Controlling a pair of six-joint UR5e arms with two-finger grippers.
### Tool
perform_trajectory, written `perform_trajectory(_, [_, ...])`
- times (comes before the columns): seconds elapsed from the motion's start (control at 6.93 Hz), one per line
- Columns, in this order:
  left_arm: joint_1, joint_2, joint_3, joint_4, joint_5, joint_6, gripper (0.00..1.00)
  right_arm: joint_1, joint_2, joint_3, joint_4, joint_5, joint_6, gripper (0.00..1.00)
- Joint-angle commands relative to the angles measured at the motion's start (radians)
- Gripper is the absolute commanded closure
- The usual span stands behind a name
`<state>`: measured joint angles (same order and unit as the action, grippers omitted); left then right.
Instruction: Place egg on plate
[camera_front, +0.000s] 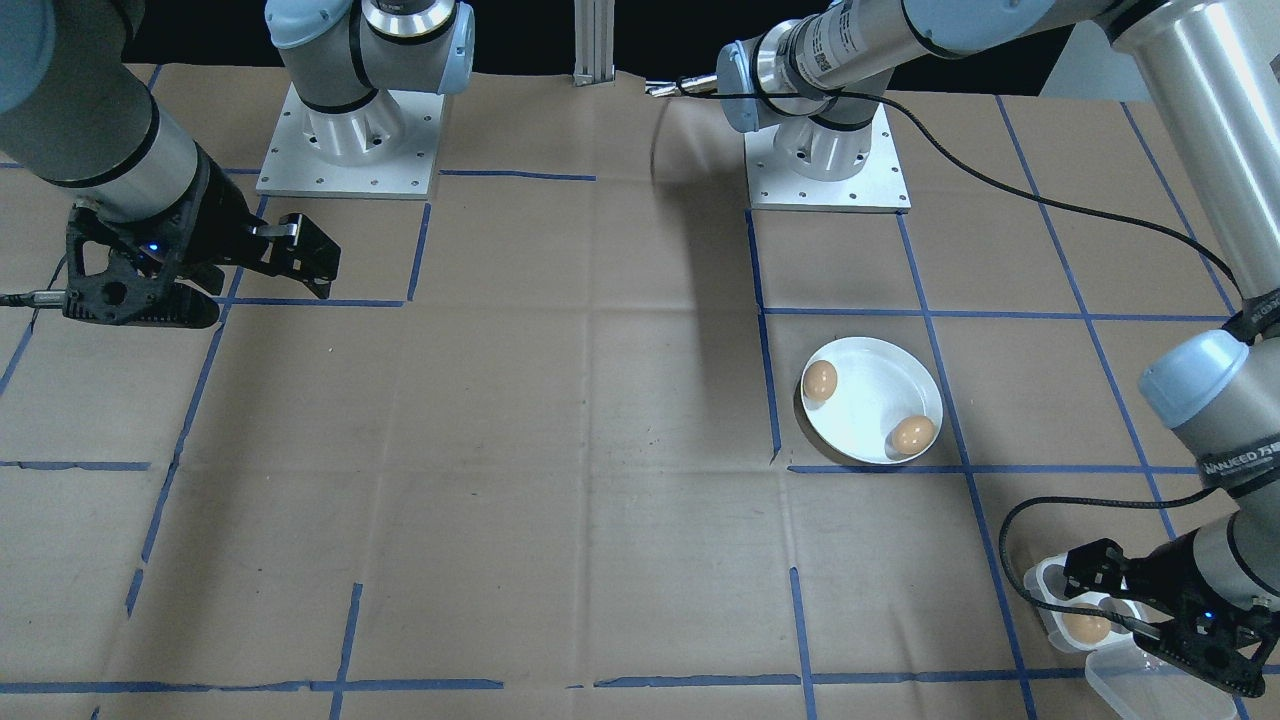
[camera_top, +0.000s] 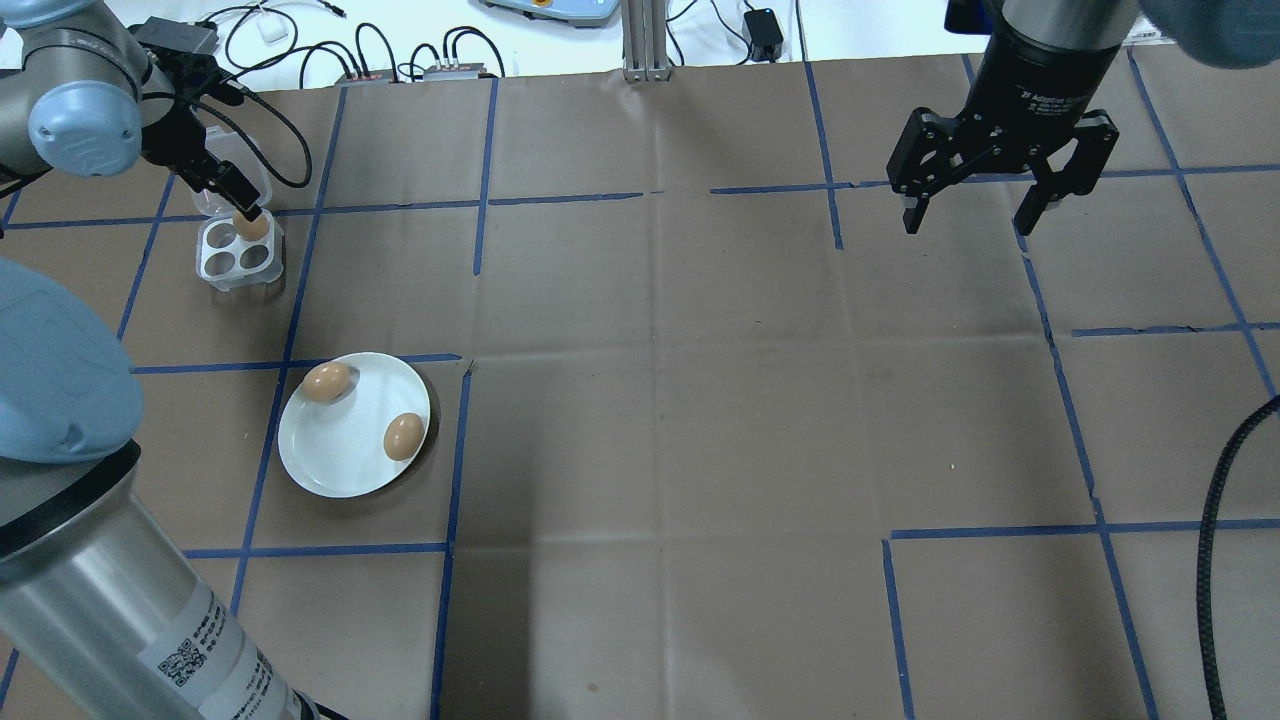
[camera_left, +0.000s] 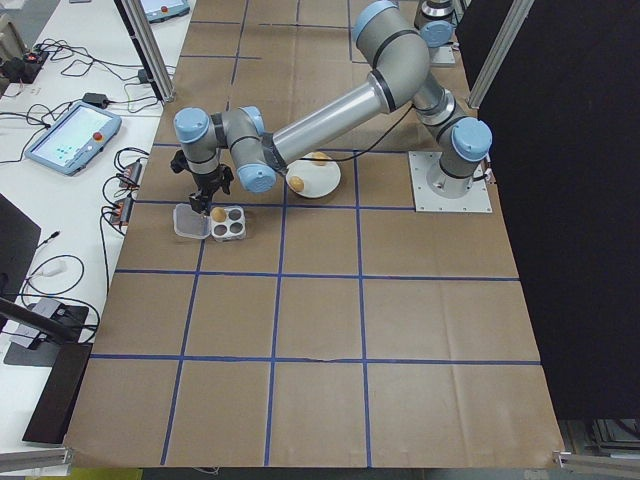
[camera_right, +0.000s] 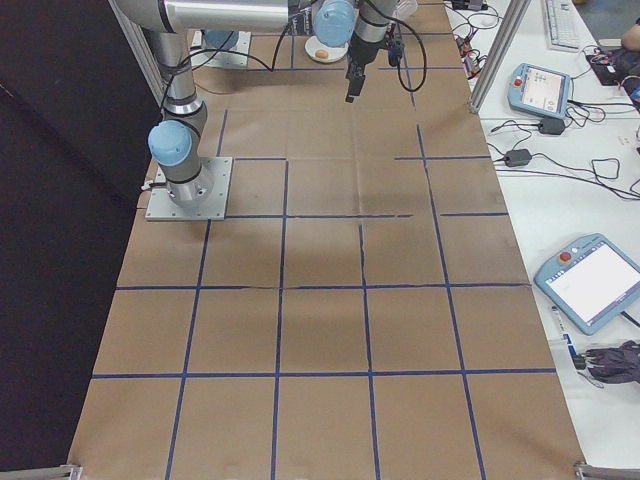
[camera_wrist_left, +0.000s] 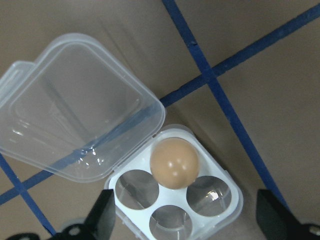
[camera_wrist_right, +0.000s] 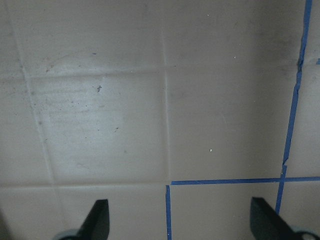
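The white plate (camera_top: 340, 455) lies at the table's left and holds two brown eggs (camera_top: 327, 383) (camera_top: 404, 436). A third egg (camera_wrist_left: 174, 163) sits in one cup of a small white four-cup tray (camera_top: 238, 262), whose other cups are bare. My left gripper (camera_top: 243, 210) hangs open just above that egg. In the left wrist view the left gripper (camera_wrist_left: 186, 220) has a finger on either side of the tray, touching nothing. My right gripper (camera_top: 985, 210) hovers open and empty over the far right of the table.
The tray's clear lid (camera_wrist_left: 75, 110) lies flipped open beside it. Brown paper with blue tape lines (camera_top: 470, 300) covers the table. Cables (camera_top: 300, 60) run along the far edge. Both arm bases (camera_front: 350, 150) stand on the robot's side.
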<state>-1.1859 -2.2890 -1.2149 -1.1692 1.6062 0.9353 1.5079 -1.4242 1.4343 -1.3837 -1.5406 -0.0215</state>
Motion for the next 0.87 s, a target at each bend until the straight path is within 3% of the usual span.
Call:
perform_trajectory(0.0, [0.0,-0.05,0.035,-0.01,-0.03,0.011,0.01,0.0,-0.001,0.0,0.0,0.0,0.0,0.0])
perform_trajectory(0.58, [0.0,-0.055,0.021,-0.052,0.007,0.022,0.04,0.0,-0.001,0.0,0.0,0.0,0.0,0.0])
perform_trajectory(0.72, [0.0,-0.055,0.023,-0.053,0.039,0.023,0.13,0.0,-0.001,0.0,0.0,-0.001,0.0,0.0])
